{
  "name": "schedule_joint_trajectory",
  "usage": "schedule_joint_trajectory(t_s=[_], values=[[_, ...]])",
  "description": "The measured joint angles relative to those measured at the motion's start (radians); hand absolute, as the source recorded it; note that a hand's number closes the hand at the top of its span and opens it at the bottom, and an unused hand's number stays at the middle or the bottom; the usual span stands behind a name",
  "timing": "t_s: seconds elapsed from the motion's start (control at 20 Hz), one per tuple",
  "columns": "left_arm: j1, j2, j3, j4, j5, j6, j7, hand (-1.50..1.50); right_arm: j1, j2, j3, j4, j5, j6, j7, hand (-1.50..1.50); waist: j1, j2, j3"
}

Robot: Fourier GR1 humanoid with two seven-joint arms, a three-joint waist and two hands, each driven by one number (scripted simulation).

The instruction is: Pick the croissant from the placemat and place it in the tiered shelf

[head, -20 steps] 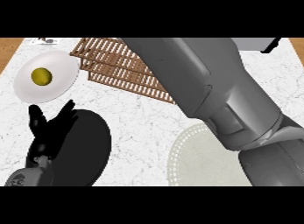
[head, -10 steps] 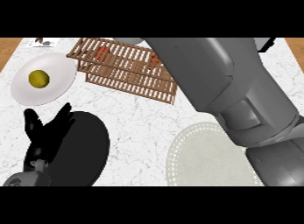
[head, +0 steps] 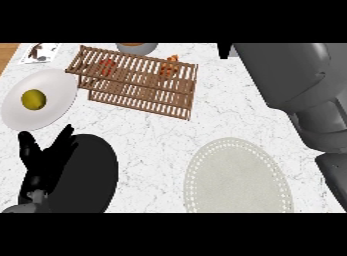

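Croissant (head: 170, 66) — seemingly — in tiered shelf (head: 135, 92)

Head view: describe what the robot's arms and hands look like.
The right forearm is a bulky, smooth grey shell in blocky segments split by darker seams; only a black sliver of the right hand shows. The left hand is matt black with slim fingers. No cables or markings show.

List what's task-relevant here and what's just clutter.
Job: croissant, apparently already in the shelf; wooden tiered shelf; round placemat.
Lying about: white plate with a yellow fruit; black plate; grey bowl; card.
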State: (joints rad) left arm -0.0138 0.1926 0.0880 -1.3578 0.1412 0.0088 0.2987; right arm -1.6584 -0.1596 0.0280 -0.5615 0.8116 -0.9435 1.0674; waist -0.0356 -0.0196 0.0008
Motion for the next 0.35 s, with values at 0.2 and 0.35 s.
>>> schedule_joint_trajectory(t_s=[0.2,0.35], values=[[0.008,0.001,0.008,-0.007,0.002,0.008,0.007,0.00,0.071,-0.036,-0.014,-0.136,0.002,0.015,0.017,-1.50,-0.018,-0.007,0.001],[0.018,-0.005,0.012,-0.002,0.001,0.014,0.001,0.00,0.149,-0.048,-0.014,-0.269,-0.007,0.041,0.032,-1.50,-0.032,-0.011,0.002]])
